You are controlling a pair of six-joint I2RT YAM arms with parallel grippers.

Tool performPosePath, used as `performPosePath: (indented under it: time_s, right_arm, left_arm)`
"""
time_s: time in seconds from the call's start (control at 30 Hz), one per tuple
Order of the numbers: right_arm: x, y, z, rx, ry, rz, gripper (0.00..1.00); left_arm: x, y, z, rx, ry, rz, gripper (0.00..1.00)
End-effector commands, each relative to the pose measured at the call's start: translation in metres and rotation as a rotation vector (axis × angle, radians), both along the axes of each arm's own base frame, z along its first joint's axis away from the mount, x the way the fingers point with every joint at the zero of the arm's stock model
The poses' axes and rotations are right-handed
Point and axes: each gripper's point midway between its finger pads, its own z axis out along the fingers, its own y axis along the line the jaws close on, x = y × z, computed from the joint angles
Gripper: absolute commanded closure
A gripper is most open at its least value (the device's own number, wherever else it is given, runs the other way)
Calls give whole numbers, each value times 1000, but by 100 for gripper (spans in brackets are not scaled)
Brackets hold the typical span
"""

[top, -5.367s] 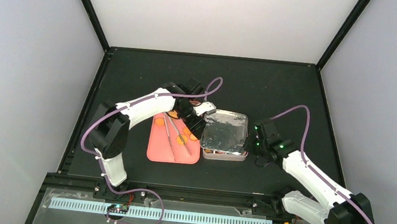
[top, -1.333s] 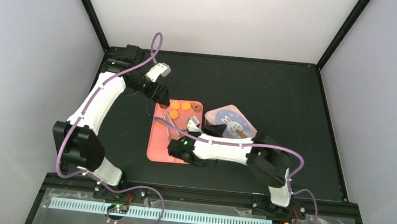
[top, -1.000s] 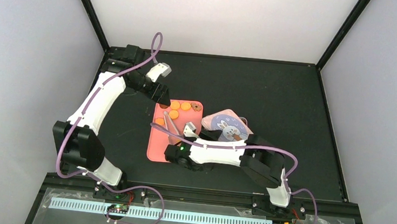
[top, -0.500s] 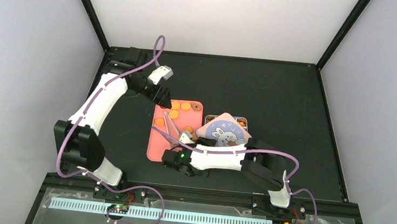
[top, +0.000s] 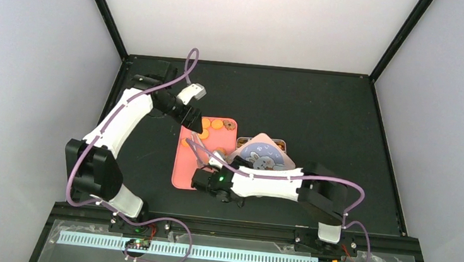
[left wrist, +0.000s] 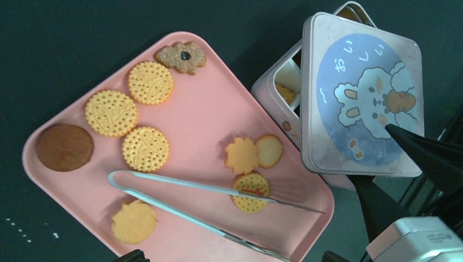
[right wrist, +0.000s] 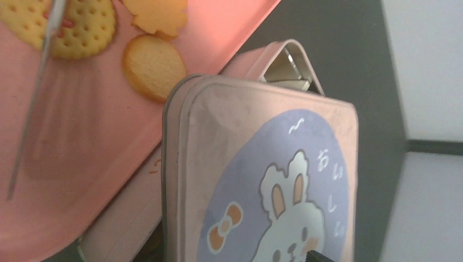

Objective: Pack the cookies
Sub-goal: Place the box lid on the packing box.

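We judge this the lidding step: the pink rabbit-print tin lid [left wrist: 363,103] lies skewed on the pink metal tin [left wrist: 273,103], its tray-side compartment uncovered. Orange round cookies [left wrist: 144,147] lie on the pink plastic tray [left wrist: 185,123] beside steel tongs [left wrist: 207,188]. The right gripper [left wrist: 371,153] straddles the lid's edge, jaws now parted where a second ago they were clamped. The left gripper [top: 193,126] hangs wide and empty over the tray's far edge. Next, the lid needs squaring.

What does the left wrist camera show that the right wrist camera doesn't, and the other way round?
Left wrist only: most of the pink tray, a dark brown cookie, and a cookie inside the tin, at its uncovered corner. Right wrist only: the pale enclosure wall. Both: the bunny lid askew on the tin, the metal tongs, orange cookies.
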Motion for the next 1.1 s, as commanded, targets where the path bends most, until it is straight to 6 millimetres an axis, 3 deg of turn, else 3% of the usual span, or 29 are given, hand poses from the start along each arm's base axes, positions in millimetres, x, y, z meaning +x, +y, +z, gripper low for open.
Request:
performPosePath:
  time_s: [0.0,0.33,0.5,0.6,0.77,0.9,1.07]
  right_arm:
    - [-12,16,5,205,118,10,26]
    - [-15,-9,26,401,204,-56,8]
    - [-24,-17,29,445,244,-78,7]
    - [-32,-18,42,533,278,-77,7]
    - [-39,-30,63,716,351,-104,7]
    - [-39,-54,69,890,430,-186,7]
    - [-30,-112,54,1099,478,-424,7]
  left_arm:
    - [-8,-9,-1,-3,-16,-49,15]
    - [-24,-48,-24,-6,19,-176,17]
    - [-24,-79,-39,10,42,-236,17]
    - [-24,-104,-43,20,47,-283,18]
    - [-30,-128,-66,63,98,-349,20]
    - [-35,-135,-76,87,123,-380,21]
    - [-40,-136,-79,94,127,-396,23]
